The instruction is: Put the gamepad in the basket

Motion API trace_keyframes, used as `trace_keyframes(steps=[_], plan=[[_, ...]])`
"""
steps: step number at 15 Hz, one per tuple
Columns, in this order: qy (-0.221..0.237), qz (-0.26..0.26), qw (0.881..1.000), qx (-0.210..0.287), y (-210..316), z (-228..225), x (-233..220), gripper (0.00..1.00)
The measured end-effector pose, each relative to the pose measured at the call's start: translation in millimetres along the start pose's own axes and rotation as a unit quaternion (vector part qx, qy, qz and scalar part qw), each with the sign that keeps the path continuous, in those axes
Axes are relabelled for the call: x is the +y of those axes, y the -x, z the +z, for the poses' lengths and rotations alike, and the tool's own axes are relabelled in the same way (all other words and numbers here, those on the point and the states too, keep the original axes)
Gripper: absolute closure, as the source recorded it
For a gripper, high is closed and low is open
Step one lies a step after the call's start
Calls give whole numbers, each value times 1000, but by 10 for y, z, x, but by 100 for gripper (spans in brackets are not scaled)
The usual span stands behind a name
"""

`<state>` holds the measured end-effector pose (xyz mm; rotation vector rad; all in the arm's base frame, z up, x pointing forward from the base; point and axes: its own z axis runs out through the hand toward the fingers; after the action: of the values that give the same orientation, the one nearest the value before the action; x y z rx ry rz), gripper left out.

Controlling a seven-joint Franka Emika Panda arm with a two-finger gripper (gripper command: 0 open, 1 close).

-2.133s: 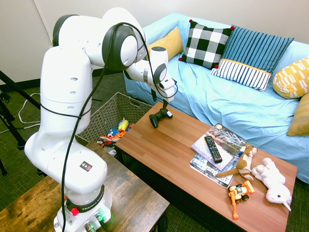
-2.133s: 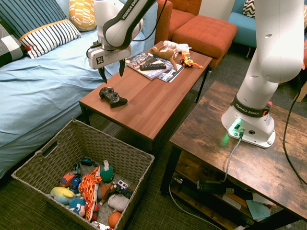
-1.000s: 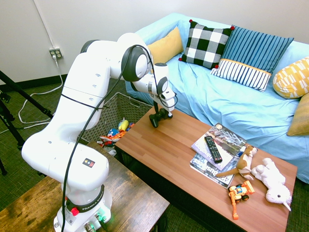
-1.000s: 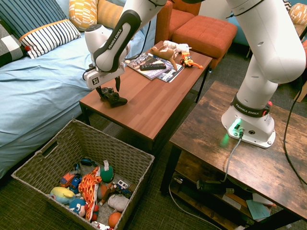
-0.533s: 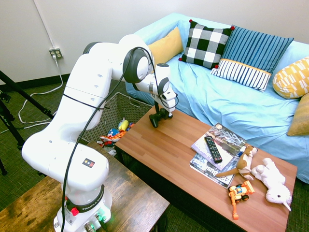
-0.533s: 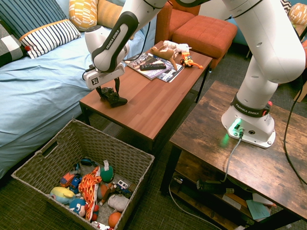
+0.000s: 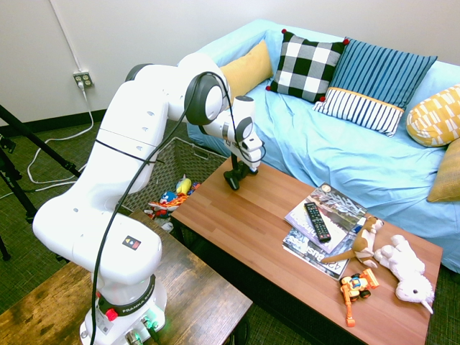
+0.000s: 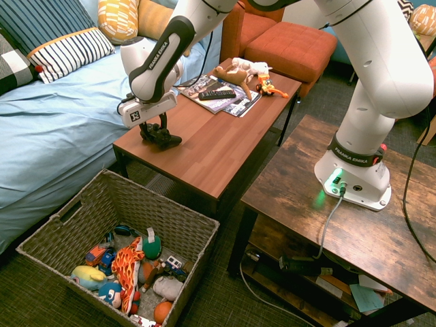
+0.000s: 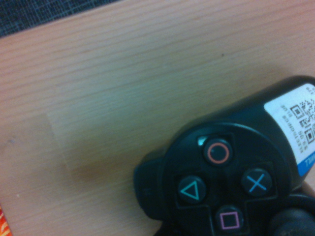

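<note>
The black gamepad (image 8: pixel 164 140) lies on the near-left end of the reddish wooden coffee table (image 8: pixel 211 146), close to the sofa-side edge. My gripper (image 8: pixel 156 131) stands straight down over it, its fingers shut on the gamepad's body. From the other side, the gripper (image 7: pixel 236 171) and gamepad (image 7: pixel 232 180) sit at the table's far corner. The wrist view shows the gamepad (image 9: pixel 226 182) close up, with its coloured shape buttons and a white label, resting on the wood. The wicker basket (image 8: pixel 102 182) stands on the floor below that table end, holding several toys.
Magazines with a slim black remote (image 8: pixel 216 95), plush animals (image 8: pixel 238 70) and an orange toy (image 8: pixel 267 86) lie at the table's other end. The blue sofa (image 8: pixel 61 116) runs along one side. A darker wooden table (image 8: pixel 327 225) flanks the other.
The gripper came down from above the gamepad, then its fingers came together on it. The gamepad still rests on the table.
</note>
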<state>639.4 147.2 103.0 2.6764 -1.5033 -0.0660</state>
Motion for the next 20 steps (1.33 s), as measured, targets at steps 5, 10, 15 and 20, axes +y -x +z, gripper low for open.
trace_keyframes(steps=[5, 10, 15, 20], plan=[[-32, -62, 998, 2, 126, -535, -51, 100], [-36, -149, 988, 14, 1363, -927, -197, 100], [-7, -210, 978, 21, 2623, -388, -318, 100], [46, -241, 969, 19, 3233, 549, -444, 100]])
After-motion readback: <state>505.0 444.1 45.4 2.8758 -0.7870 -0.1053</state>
